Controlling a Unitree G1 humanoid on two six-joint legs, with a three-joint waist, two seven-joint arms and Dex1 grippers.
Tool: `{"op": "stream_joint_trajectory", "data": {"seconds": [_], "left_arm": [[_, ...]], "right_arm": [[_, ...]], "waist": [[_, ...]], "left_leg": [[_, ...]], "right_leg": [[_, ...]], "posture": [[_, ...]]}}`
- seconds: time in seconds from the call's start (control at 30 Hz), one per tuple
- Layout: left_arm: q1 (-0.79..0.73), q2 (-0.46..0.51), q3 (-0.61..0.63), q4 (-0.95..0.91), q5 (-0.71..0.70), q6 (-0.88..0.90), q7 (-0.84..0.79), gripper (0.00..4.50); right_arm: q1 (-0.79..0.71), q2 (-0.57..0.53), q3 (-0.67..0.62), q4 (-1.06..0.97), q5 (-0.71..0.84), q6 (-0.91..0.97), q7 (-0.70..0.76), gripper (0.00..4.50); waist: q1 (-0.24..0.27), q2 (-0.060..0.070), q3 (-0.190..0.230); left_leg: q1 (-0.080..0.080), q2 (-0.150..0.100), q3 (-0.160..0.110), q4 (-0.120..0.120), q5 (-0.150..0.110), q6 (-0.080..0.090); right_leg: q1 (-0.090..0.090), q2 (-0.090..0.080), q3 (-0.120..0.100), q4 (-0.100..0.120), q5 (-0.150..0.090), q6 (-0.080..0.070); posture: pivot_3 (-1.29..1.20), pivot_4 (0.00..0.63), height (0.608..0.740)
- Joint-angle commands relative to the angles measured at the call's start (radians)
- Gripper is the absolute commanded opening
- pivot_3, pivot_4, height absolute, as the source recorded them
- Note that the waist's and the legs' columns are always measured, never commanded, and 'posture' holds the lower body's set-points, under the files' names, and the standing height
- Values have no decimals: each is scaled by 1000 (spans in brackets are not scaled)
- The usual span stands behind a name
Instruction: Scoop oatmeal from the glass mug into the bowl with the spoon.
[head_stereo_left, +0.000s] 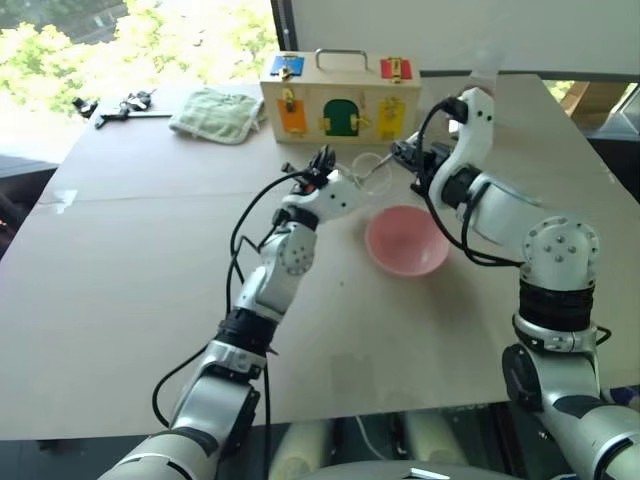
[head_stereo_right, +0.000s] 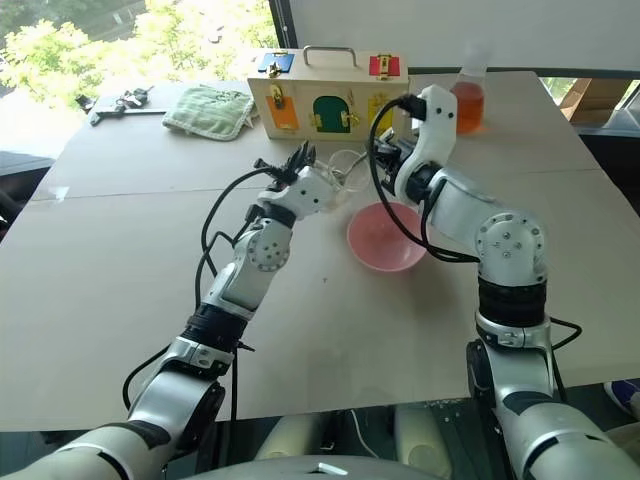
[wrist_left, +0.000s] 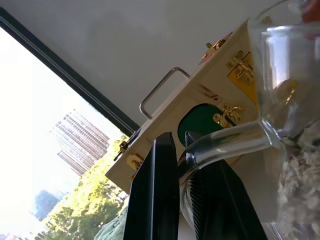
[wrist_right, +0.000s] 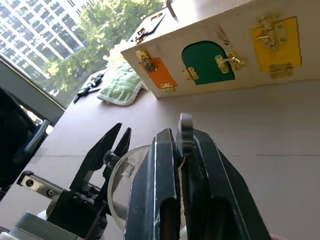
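The bowl (head_stereo_left: 406, 241) lies nearest on the table (head_stereo_left: 130, 280), pale pink and as far as can be seen empty, just near of both grippers; just beyond its far-left rim the left gripper (wrist_left: 186, 165) has its fingers clenched on the handle of the glass mug (head_stereo_right: 349, 171), which it carries a little off the table; in the left wrist view the clear handle runs between the two black fingers and the oatmeal (wrist_left: 300, 192) sits as pale flakes low in the glass; the right gripper (wrist_right: 180, 150) comes in from the right, pointing leftward toward the mug, its fingers shut on the spoon (wrist_right: 185, 131), of which one silver end shows between them; the rest of the spoon runs leftward from the fingers to the mug, so its scoop points toward the mug; judged from this, the mug lies just left of the spoon hand, and the bowl just near of and below both, so the scoop is still to be made; farther off stand a wooden latch box (head_stereo_left: 340, 105), a green cloth (head_stereo_left: 215, 113) to its left and a flask of orange liquid (head_stereo_right: 468, 100) to its right.
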Motion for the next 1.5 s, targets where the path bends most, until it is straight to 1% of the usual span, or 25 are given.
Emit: {"op": "stream_joint_trajectory", "data": {"seconds": [0.03, 0.13, 0.27, 0.4, 0.5, 0.67, 0.83, 0.97, 1.17, 1.5], "left_arm": [[-21, 1, 4, -16, -4, -32, 35, 45], [-20, -4, 14, 3, -16, -26, 47, 45], [-29, -8, 21, 31, -29, -30, 61, 45], [-43, -10, 21, 63, -38, -36, 76, 45], [-47, -11, 22, 74, -46, -37, 85, 45], [-48, -20, 19, 79, -63, -47, 82, 45], [-45, -27, 20, 75, -72, -49, 78, 45], [-45, -30, 21, 84, -84, -48, 80, 45], [-51, -66, 59, 101, -148, -33, 89, 45], [-47, -106, 97, 136, -226, -53, 88, 45]], "right_arm": [[-36, -10, -57, -36, 49, 17, -41, 0], [-42, -13, -87, -48, 98, 26, -87, 0], [-33, 12, -122, -44, 212, 15, -189, 0], [-26, 7, -135, -42, 298, -6, -276, 0], [-30, -9, -131, -45, 331, -18, -305, 0], [-28, -32, -98, -56, 320, -24, -298, 0], [-23, -32, -91, -53, 344, -50, -307, 0], [-23, -20, -110, -40, 405, -96, -351, 0], [-8, -15, -109, -43, 487, -155, -408, 0], [19, -28, -90, -54, 581, -246, -487, 0]], "waist": [[-1, 0, 0], [-1, 0, 0], [-2, 0, 0], [-1, 0, 0], [-1, 0, 0], [-2, 0, 0], [-2, 0, 0], [-2, 0, 0], [-2, 0, 0], [-2, 0, 0]], "left_leg": [[0, 0, 0, 0, 0, 0], [0, 0, 0, 0, 0, 0], [0, 0, 0, 0, 0, 0], [0, 0, 0, 0, 0, 0], [0, 0, 1, 0, 0, 0], [0, 0, 1, 0, 0, 0], [0, 0, 1, 0, 0, 0], [0, 0, 1, 1, 0, 0], [0, 0, 1, 1, 0, 0], [0, 0, 1, 2, 0, 0]], "right_leg": [[0, 0, 0, 0, 0, 0], [0, 0, 0, 0, 0, 0], [0, 0, 0, 0, 0, 0], [0, 0, 0, 1, 0, 0], [0, 0, 0, 1, 0, 0], [0, 0, 1, 1, 0, 0], [0, 0, 1, 1, 0, 0], [0, 0, 1, 1, 0, 0], [0, 0, 1, 1, 0, 0], [0, 0, 1, 2, 0, 0]], "posture": [[0, 150, 740], [0, 150, 740], [0, 150, 740], [0, 150, 740], [0, 150, 740], [0, 150, 740], [0, 150, 740], [0, 150, 740], [0, 150, 740], [0, 150, 740]]}}
